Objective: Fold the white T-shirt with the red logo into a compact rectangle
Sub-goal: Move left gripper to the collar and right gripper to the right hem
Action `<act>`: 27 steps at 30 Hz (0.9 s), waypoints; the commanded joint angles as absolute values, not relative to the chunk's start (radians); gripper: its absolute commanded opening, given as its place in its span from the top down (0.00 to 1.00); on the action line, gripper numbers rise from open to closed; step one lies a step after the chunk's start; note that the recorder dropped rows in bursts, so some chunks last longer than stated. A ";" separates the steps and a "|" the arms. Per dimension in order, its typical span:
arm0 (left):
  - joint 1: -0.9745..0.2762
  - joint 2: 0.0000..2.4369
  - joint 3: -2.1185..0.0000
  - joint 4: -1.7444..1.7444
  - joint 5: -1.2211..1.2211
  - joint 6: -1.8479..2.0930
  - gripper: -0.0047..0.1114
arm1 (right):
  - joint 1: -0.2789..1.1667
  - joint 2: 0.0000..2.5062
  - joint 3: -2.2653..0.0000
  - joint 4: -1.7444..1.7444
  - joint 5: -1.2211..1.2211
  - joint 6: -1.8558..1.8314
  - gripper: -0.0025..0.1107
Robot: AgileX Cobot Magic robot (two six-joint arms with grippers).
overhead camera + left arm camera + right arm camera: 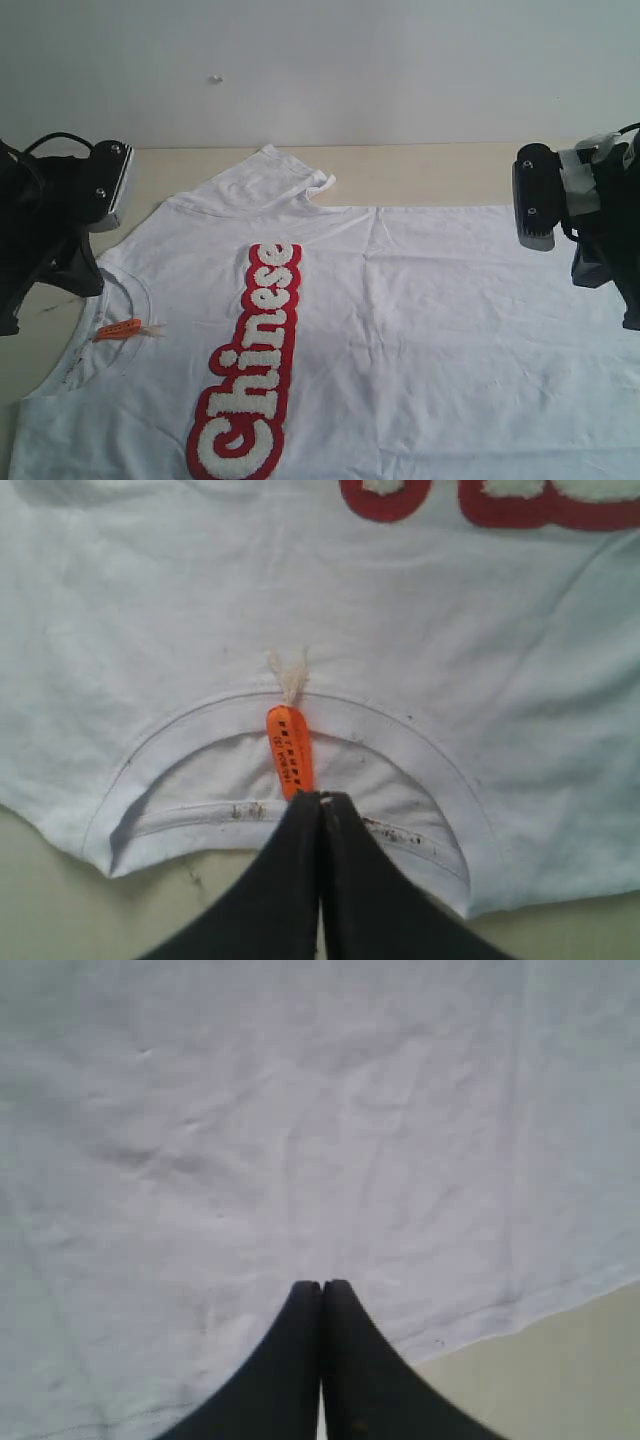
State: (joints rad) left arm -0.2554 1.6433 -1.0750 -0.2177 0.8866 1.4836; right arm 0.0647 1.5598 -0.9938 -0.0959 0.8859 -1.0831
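Note:
The white T-shirt (430, 330) lies spread flat on the table, neck toward the left and hem toward the right. The red logo (250, 365) runs as a long band down its chest, and its lower edge shows in the left wrist view (500, 505). My left gripper (322, 798) is shut with nothing in it and hovers over the neck opening, its tips at the end of the orange neck tag (288, 750). My right gripper (321, 1286) is shut and empty, above plain white fabric (300, 1140) near the hem edge.
The far sleeve (268, 178) lies spread outward at the back. Bare beige table (430, 170) shows behind the shirt, beside the collar (60, 900) and past the hem (570, 1360). The left arm (50, 220) and right arm (585, 205) stand at the sides.

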 commanded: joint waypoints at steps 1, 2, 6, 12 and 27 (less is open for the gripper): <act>-0.260 1.686 -1.074 -0.220 0.854 1.517 0.96 | -0.049 1.638 -1.011 -0.014 0.895 -1.196 0.98; -0.260 1.694 -1.074 -0.220 0.841 1.517 0.96 | -0.067 1.649 -1.011 -0.014 0.895 -1.208 0.98; -0.260 1.730 -1.074 -0.224 0.827 1.536 0.96 | -0.112 1.689 -1.011 0.000 0.886 -1.260 0.98; -0.260 1.734 -1.074 -0.257 0.828 1.536 0.96 | -0.112 1.724 -1.011 -0.009 0.884 -1.273 0.97; -0.260 1.734 -1.074 -0.372 0.844 1.536 0.77 | -0.112 1.722 -1.011 -0.007 0.905 -1.254 0.17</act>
State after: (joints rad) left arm -0.2554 1.7287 -1.0750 -0.3514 0.8352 1.5369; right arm -0.1079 1.7242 -1.0009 -0.0108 0.8886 -1.2562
